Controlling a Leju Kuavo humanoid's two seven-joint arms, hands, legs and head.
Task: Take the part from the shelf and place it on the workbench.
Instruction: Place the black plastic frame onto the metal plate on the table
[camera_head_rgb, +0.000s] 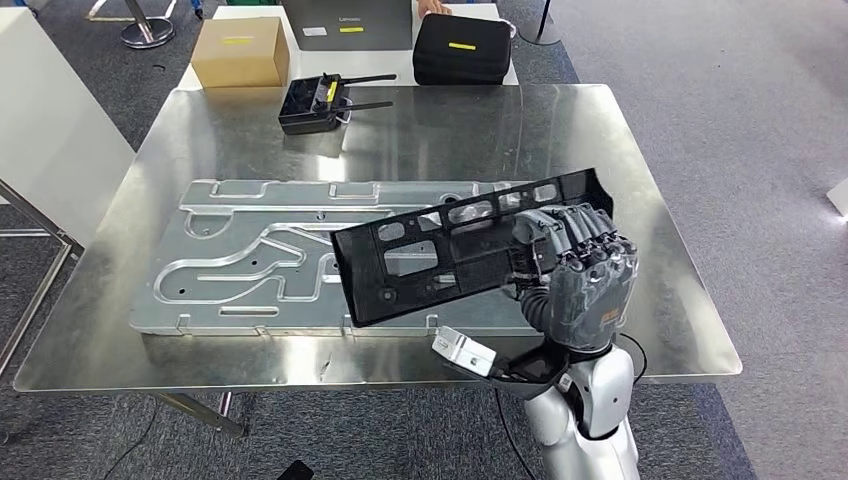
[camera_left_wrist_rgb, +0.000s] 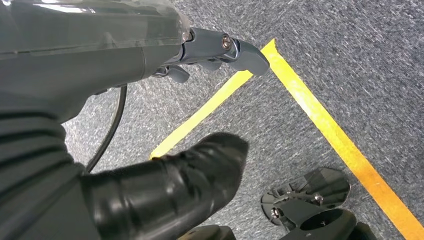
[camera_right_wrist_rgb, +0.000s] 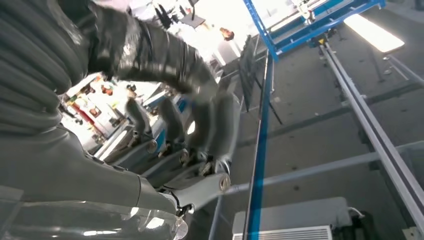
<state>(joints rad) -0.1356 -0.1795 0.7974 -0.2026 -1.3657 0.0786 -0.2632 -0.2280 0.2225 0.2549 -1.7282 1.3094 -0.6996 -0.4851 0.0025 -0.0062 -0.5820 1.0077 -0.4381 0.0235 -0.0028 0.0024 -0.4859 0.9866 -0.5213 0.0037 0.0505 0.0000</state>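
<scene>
Half the job looks done, judging by the head view: the part (camera_head_rgb: 470, 250), a long black slotted panel, is off the shelf and held by the right hand (camera_head_rgb: 580, 262), whose fingers wrap its right end. It hangs tilted over the desk (camera_head_rgb: 640, 180), above the near right portion of a large grey metal plate (camera_head_rgb: 240, 250) lying flat there. What is left is lowering and letting go. Open room is decent: bare desk lies to the right of the plate and behind it, up to a black radio unit (camera_head_rgb: 315, 103) near the far edge. A cardboard box (camera_head_rgb: 240, 52) and a black case (camera_head_rgb: 462, 48) sit on a table beyond. The near desk edge is close under the wrist, so a set-down should go further in.

From the left wrist, the left hand (camera_left_wrist_rgb: 215, 47) hangs over grey carpet crossed by yellow tape (camera_left_wrist_rgb: 320, 115); it holds nothing, fingers loosely apart.

From the right wrist, the hand's fingers (camera_right_wrist_rgb: 200, 130) curl closed, clamped, though the part itself is hard to make out here. A blue frame (camera_right_wrist_rgb: 310, 25) runs behind.
</scene>
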